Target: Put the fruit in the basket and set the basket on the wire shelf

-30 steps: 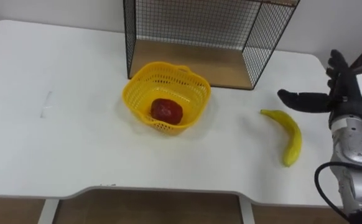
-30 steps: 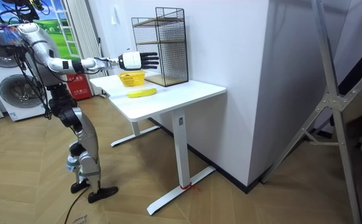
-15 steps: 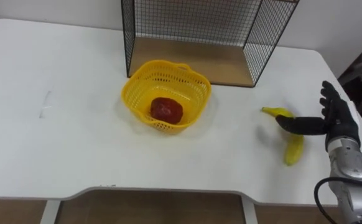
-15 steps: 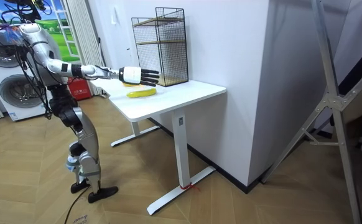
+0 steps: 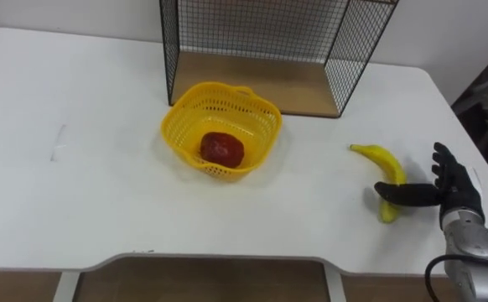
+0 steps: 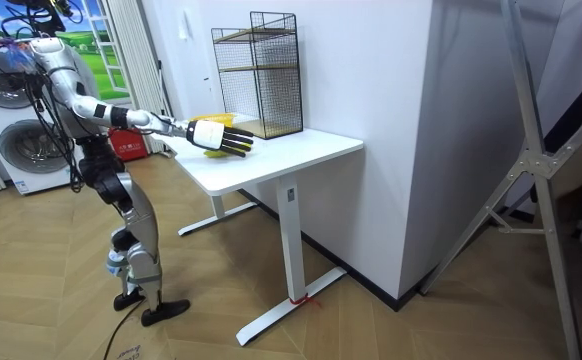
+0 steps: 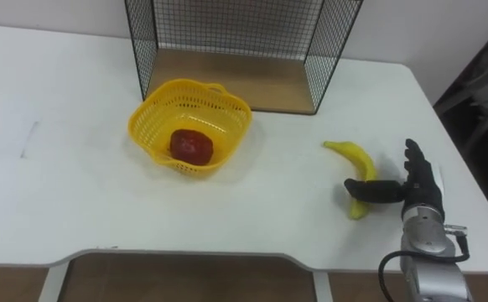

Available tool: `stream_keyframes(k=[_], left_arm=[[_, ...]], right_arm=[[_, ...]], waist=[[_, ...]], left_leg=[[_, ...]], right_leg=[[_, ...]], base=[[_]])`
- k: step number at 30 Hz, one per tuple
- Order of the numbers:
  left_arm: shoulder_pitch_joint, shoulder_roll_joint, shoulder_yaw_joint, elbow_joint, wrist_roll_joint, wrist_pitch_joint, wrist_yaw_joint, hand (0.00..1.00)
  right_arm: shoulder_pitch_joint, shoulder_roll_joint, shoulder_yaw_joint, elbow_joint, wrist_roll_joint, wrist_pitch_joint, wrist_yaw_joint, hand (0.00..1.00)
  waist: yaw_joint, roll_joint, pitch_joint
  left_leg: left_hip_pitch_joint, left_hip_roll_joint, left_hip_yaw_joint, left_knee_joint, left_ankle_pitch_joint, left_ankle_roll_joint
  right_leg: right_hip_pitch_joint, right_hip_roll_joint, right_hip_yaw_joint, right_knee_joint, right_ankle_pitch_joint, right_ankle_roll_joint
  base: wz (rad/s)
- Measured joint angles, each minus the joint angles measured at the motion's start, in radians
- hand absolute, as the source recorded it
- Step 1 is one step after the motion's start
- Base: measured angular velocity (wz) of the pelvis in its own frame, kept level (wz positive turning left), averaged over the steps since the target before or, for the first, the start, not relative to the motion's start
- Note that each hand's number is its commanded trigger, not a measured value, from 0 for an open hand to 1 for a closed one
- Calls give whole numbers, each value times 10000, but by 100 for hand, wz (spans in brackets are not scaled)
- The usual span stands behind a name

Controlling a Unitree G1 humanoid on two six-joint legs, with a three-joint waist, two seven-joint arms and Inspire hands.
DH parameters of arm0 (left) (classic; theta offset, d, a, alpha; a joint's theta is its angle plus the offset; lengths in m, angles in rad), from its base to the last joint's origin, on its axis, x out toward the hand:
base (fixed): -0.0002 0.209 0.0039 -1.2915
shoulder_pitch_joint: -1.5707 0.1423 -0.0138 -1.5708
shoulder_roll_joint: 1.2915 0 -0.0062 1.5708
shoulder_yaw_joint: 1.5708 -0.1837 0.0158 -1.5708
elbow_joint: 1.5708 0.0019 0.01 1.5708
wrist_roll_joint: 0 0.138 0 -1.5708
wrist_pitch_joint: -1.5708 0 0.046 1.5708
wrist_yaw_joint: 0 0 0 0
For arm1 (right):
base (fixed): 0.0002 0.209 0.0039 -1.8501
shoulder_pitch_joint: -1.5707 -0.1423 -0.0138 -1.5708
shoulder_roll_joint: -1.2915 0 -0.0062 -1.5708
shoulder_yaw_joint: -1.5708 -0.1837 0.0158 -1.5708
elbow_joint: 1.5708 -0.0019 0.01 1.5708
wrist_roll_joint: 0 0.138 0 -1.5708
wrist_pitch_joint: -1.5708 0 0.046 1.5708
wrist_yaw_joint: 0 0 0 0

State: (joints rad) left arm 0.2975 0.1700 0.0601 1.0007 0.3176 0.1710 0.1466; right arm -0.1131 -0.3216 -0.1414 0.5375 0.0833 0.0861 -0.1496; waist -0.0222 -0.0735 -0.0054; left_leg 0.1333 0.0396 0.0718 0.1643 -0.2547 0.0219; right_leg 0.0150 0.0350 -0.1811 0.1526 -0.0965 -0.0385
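A yellow mesh basket stands mid-table with a red fruit inside it. Behind it is the black wire shelf with a wooden floor board. A banana lies on the white table to the right of the basket. My right hand is low over the table just right of the banana. Its fingers are straight and its thumb lies across the banana's near end. In the room view I stand at the table's long front side with the right hand stretched out over it.
The table's right edge runs close beside my right hand, and the front edge lies just below it. In the room view the wire shelf stands against a white wall, and washing machines stand behind me.
My right hand has come down and back towards the front edge, from above the table beside the banana to table height. Its thumb now lies across the banana's near end. Basket and fruit stay put.
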Motion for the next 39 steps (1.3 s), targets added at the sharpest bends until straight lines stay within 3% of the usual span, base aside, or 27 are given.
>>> stream_keyframes(k=[5,10,13,19,24,25,26,27,33,39], left_arm=[[-13,30,1,-8,18,7,-20,0],[-26,26,349,12,40,148,-96,0],[-12,35,579,13,35,226,-91,0],[-63,76,580,46,27,247,-26,0],[-226,80,578,195,23,242,-33,0],[-232,84,577,195,24,238,-33,0],[-236,99,555,195,33,235,-33,0],[-229,99,554,196,35,232,-32,0],[-324,142,539,196,31,194,-23,0],[-475,189,354,195,35,173,12,0]], right_arm=[[-16,1,2,144,-107,0,63,0],[-367,1,-35,1182,-1388,-171,438,0],[-587,1,-188,1700,-2118,-207,737,0],[-842,-20,-394,2068,-2413,-214,1007,0],[-1069,-54,-390,2508,-2628,-299,1214,0],[-1090,-60,-384,2527,-2702,-296,1249,22],[-1143,-84,-374,2589,-2839,-303,1370,90],[-1190,-131,-372,2676,-2853,-312,1471,100],[-1205,-482,-235,2791,-3612,-306,1456,100],[-1230,-693,-86,2949,-4453,-299,1069,100]], waist=[[3,18,-10],[27,-17,-14],[41,-118,-70],[54,-109,-60],[70,-94,17],[80,-94,17],[91,-99,19],[107,-99,19],[323,-205,83],[490,-211,84]], left_leg=[[-1,-1,-14,23,0,0],[-24,-9,-75,23,0,0],[-14,-11,-77,36,0,0],[29,6,-178,35,-1,1],[166,13,-226,-32,-7,1],[162,12,-227,-33,-7,1],[159,7,-221,-27,-9,-2],[160,-2,-214,-23,-12,-6],[155,-7,-212,-40,-13,-8],[155,11,-251,-46,-14,-12]], right_leg=[[19,-18,-7,2,-1,-2],[28,-69,-10,4,-25,3],[37,-11,-18,-5,-23,1],[77,-10,-37,8,-19,1],[230,-24,-75,7,-18,1],[223,-25,-77,11,-18,0],[216,-21,-76,12,-17,-1],[219,-15,-73,5,-16,-3],[213,1,-77,-19,-15,-4],[208,26,-143,-21,-16,-3]], base=[[0],[2],[0],[0],[1],[0],[0],[0],[0],[2]])
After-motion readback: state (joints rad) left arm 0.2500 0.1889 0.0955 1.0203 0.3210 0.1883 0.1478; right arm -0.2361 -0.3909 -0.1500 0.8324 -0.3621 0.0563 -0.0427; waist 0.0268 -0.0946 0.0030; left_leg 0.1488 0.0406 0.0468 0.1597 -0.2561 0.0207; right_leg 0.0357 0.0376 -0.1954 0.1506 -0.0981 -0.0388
